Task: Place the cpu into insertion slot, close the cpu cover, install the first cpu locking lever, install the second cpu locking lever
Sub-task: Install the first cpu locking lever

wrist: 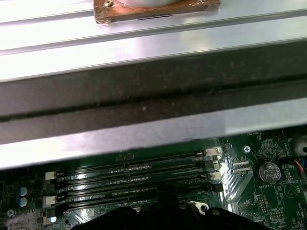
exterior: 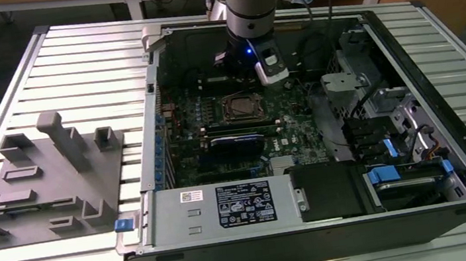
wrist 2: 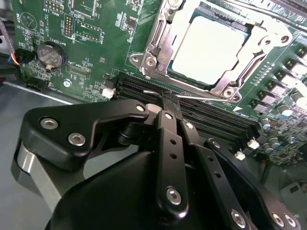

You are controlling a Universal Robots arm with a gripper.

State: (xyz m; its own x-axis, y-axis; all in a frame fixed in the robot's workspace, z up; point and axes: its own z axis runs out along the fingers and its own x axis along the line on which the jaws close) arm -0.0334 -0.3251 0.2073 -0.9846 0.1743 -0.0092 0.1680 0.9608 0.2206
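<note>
Exterior view: an open computer case (exterior: 318, 247) lying flat on a slatted metal table (exterior: 73, 63), with a grey moulded fixture (exterior: 51, 173) on the slats at the exterior view's left. Reaching down into the case from the far side, the robot arm (exterior: 248, 2), with the gripper (exterior: 244, 76) low over the green motherboard (exterior: 213, 116). Just in front of it, near but apart, the insertion slot (exterior: 242, 107), a square socket with a shiny rim. Closer to the camera, a blue card (exterior: 237, 145) and a boxy power supply (exterior: 224, 205).

Second wrist view: black fingers (wrist 2: 168, 139) closed tight together to a point, with no gap visible at the tips and nothing seen gripped between them. Right at those tips, a thin metal rod (wrist 2: 206, 98) along the near edge of the socket; touching it or just short of it, hard to say from this angle. Past the rod, the cpu (wrist 2: 211, 48), dull silver top up, seated in the socket, with the cpu cover (wrist 2: 157, 43) down flat as a frame around it. Beneath the fingers, long black memory slots (wrist 2: 211, 117). Well apart on the board, a round coin battery (wrist 2: 51, 53).

First wrist view: dark gripper body (wrist: 163, 213) hard against the same memory slots (wrist: 134, 175), coin battery (wrist: 268, 171) beside them. Beyond, a dark case wall (wrist: 144, 96) and bright table slats (wrist: 144, 38).
</note>
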